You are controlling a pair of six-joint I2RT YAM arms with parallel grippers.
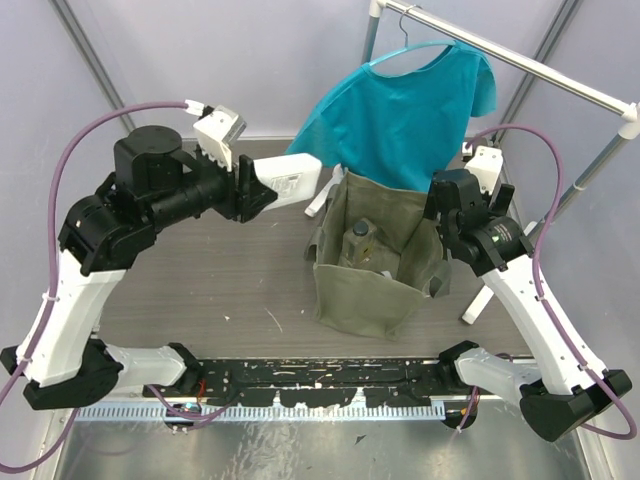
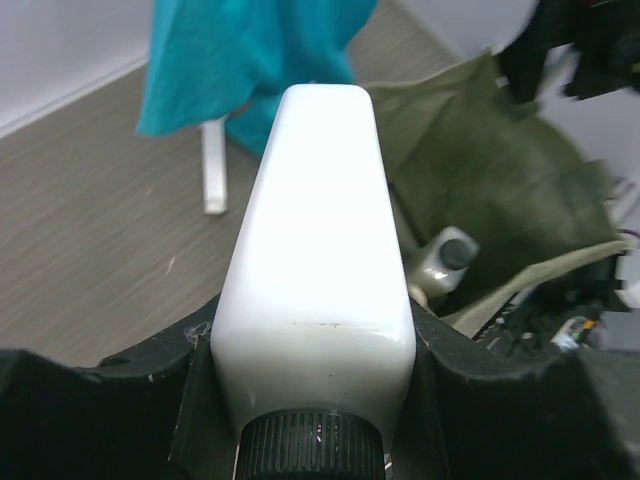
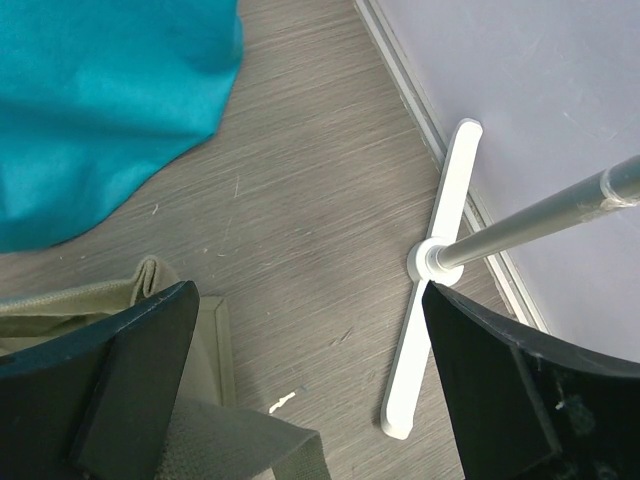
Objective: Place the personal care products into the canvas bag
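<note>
A white rectangular bottle (image 1: 287,180) with a dark ribbed cap (image 2: 312,445) is held level above the table, left of the canvas bag (image 1: 372,280). My left gripper (image 1: 252,192) is shut on the bottle (image 2: 315,250) near its cap end. The olive bag (image 2: 500,170) stands open, and a bottle with a dark cap (image 1: 358,233) lies inside it (image 2: 447,258). At the bag's right rim my right gripper (image 1: 447,212) is open with the rim's cloth between its fingers (image 3: 310,390). The bag's strap (image 3: 235,445) lies below its left finger (image 3: 135,375).
A teal shirt (image 1: 405,100) hangs on a hanger from a metal rack (image 1: 520,60) behind the bag. The rack's white foot (image 3: 430,280) and pole (image 3: 540,215) stand close to the right of my right gripper. The back wall is near.
</note>
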